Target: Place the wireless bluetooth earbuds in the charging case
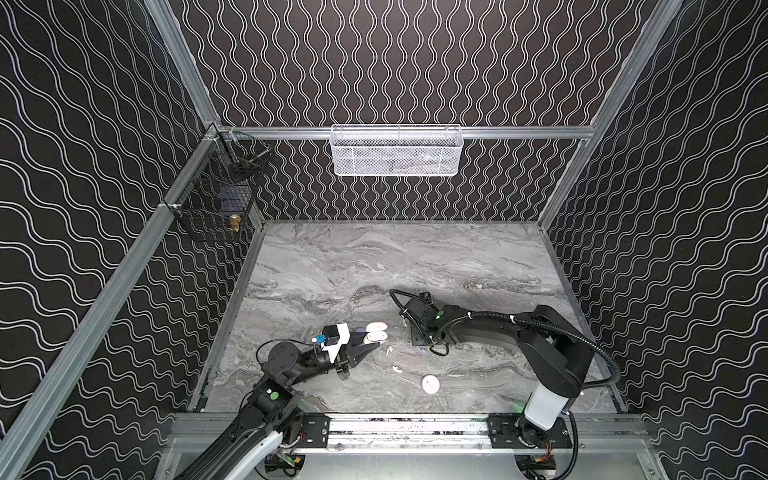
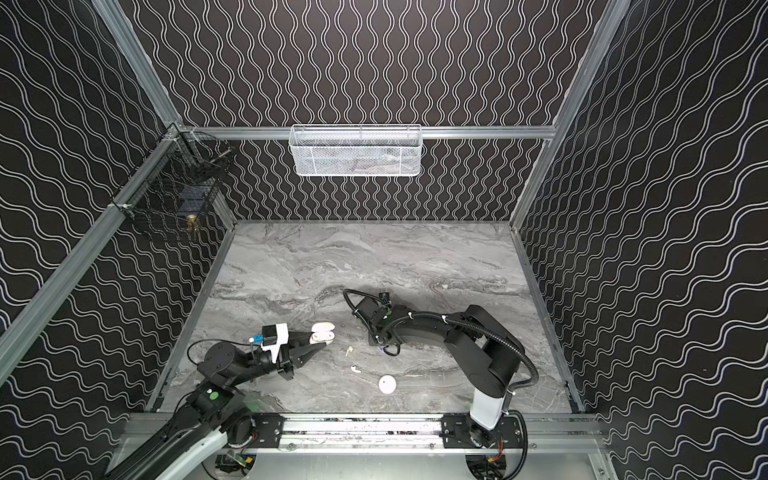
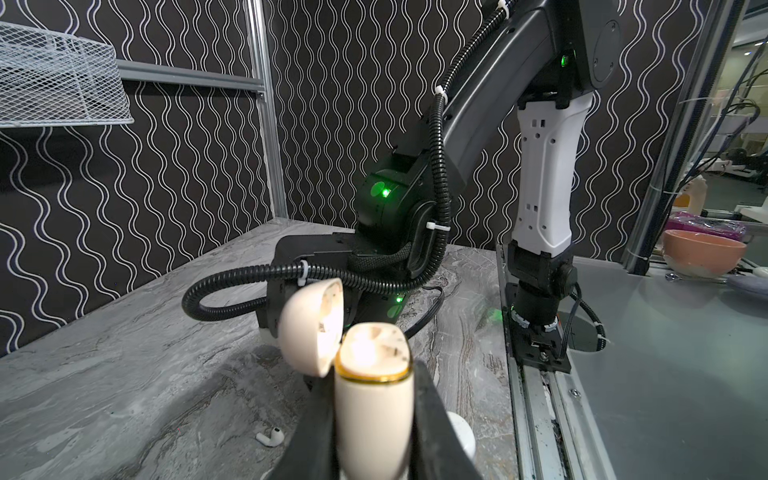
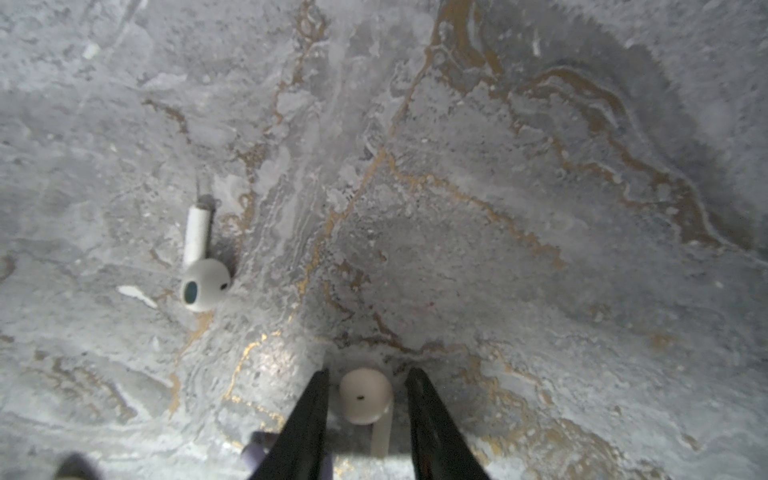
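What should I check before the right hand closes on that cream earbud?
1. Charging case clamped in left hand: ok.
2. Case lid open: ok.
3. Cream earbud lies between right hand jaws: ok.
4. Grip on that earbud made: not ok, jaws stand apart from it.
5. Case sockets free: cannot tell, glare.
6. White earbud clear of the jaws: ok.

The walls [image 1: 395,62] are black with white wavy lines. The table [image 1: 374,257] is grey marble, veined brownish-gold. The case [image 3: 374,407] is cream with a gold rim; the earbud [image 3: 270,436] near it is white. The basket [image 1: 395,151] is white mesh.
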You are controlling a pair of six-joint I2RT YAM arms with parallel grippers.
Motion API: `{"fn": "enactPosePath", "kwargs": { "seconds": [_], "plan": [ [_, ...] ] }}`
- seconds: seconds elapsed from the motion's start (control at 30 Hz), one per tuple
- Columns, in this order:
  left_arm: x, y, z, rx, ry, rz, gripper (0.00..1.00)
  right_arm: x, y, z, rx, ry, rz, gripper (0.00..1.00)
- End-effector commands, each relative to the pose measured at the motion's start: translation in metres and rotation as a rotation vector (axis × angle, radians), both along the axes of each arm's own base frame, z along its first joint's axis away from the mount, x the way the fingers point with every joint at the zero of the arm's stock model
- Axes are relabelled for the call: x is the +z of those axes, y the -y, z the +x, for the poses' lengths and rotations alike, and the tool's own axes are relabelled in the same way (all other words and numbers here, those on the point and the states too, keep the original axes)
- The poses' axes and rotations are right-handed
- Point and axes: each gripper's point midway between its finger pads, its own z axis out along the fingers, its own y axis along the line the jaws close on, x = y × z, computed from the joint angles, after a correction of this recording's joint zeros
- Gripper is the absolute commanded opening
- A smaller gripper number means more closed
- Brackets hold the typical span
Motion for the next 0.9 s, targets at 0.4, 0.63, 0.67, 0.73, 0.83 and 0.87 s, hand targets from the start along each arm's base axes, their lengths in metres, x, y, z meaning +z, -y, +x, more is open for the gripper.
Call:
{"fn": "enactPosePath", "kwargs": {
  "seconds": [0.4, 0.63, 0.67, 0.73, 0.83, 0.87],
  "plan": [
    [0.010, -0.001, -0.003, -0.009, 0.028, -0.024, 0.00, -0.006, 0.010, -0.012, -0.014, -0.027, -0.029, 0.16],
    [0.016, -0.002, 0.000, 0.008, 0.029, -0.036, 0.00, 0.045, 0.008, 0.008, -0.044, 0.130, 0.042, 0.15],
    [0.018, -0.002, 0.001, 0.016, 0.029, -0.037, 0.00, 0.058, 0.007, 0.012, -0.049, 0.168, 0.058, 0.15],
    [0.023, -0.003, 0.004, 0.030, 0.033, -0.052, 0.00, 0.101, 0.002, 0.023, -0.064, 0.274, 0.113, 0.14],
    [0.034, -0.007, 0.007, 0.060, 0.047, -0.091, 0.00, 0.163, -0.002, 0.028, -0.073, 0.431, 0.177, 0.14],
    [0.039, -0.007, 0.008, 0.065, 0.052, -0.099, 0.00, 0.187, -0.005, 0.028, -0.068, 0.495, 0.206, 0.14]
  ]
}}
